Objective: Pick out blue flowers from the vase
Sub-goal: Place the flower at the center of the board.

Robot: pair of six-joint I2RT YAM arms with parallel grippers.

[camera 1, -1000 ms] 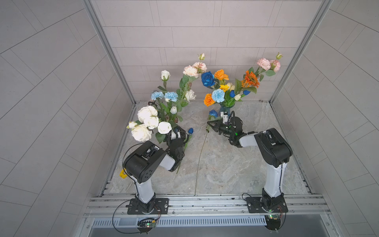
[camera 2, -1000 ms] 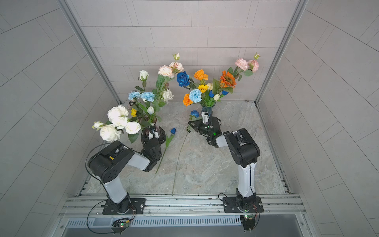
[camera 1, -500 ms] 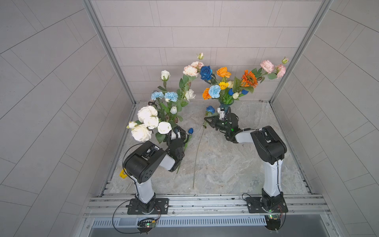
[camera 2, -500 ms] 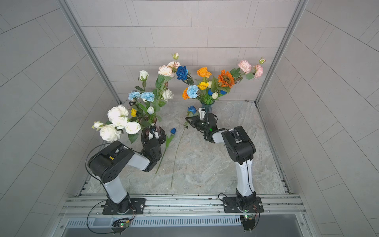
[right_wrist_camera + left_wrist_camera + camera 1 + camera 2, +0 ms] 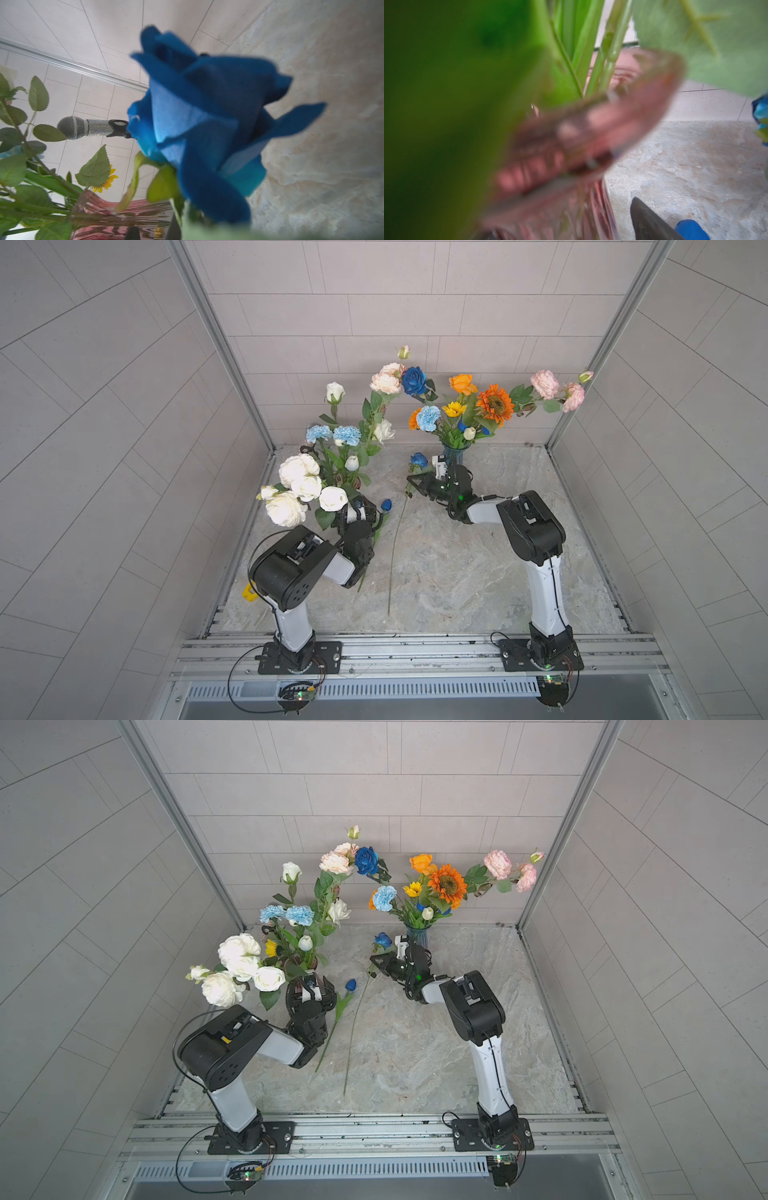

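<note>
Grey tiled walls (image 5: 124,406) box in a marbled worktop (image 5: 457,572). Pink vase (image 5: 591,128) sits just ahead of the left gripper (image 5: 309,982), jaws wide apart. Right gripper (image 5: 411,483) is clamped on a blue rose (image 5: 419,459) stem, bloom just past its tips, blue vase (image 5: 455,452) close behind. Blue tulip bud (image 5: 386,504) lies on the worktop beside the left gripper. Left wrist view: one finger (image 5: 652,224) shows, the other is lost behind a blurred leaf (image 5: 446,124).
</note>
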